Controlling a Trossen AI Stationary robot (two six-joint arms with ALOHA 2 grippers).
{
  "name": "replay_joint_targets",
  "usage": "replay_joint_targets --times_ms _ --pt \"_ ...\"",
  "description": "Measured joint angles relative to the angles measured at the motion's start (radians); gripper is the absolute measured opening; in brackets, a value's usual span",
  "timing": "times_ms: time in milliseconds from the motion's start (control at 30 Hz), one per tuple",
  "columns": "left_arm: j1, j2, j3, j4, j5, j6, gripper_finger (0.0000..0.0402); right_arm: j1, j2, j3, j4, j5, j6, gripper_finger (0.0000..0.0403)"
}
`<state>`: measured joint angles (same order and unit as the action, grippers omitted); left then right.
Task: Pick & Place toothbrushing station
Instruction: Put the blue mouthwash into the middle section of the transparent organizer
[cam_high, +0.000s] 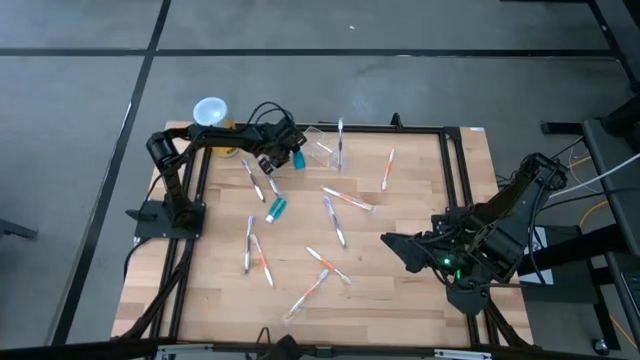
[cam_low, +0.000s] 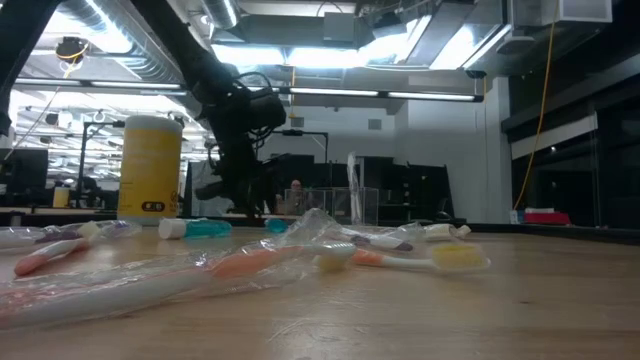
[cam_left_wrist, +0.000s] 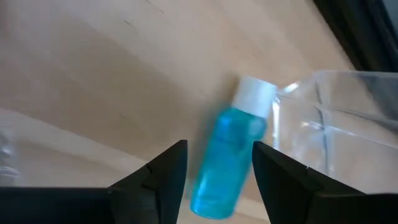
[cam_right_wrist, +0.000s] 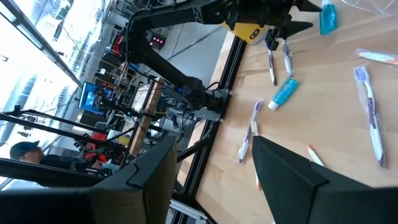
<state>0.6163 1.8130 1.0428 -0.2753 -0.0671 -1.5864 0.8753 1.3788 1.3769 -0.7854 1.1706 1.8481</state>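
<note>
2 fingers of the left gripper (cam_left_wrist: 219, 171) are hanging spread around a blue bottle (cam_left_wrist: 229, 158), not clamping it, probably lining up beside the clear station (cam_left_wrist: 336, 124); right gripper (cam_high: 392, 241) is sitting open, waiting.

Two dark jointed arms, looped black cables, wedge-shaped black jaws, green light on the right arm (cam_high: 455, 262).

Overhead and table-level views share the table (cam_high: 400, 290) (wrists closer) — opposite angles.
</note>
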Motion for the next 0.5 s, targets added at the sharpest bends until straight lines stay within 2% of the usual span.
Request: replay_joint_targets --times_ms 500 --pt "0.017 0.000 0.000 0.041 -0.037 0.147 0.0175 0.000 0.000 0.000 0.000 0.000 -0.001 0.0213"
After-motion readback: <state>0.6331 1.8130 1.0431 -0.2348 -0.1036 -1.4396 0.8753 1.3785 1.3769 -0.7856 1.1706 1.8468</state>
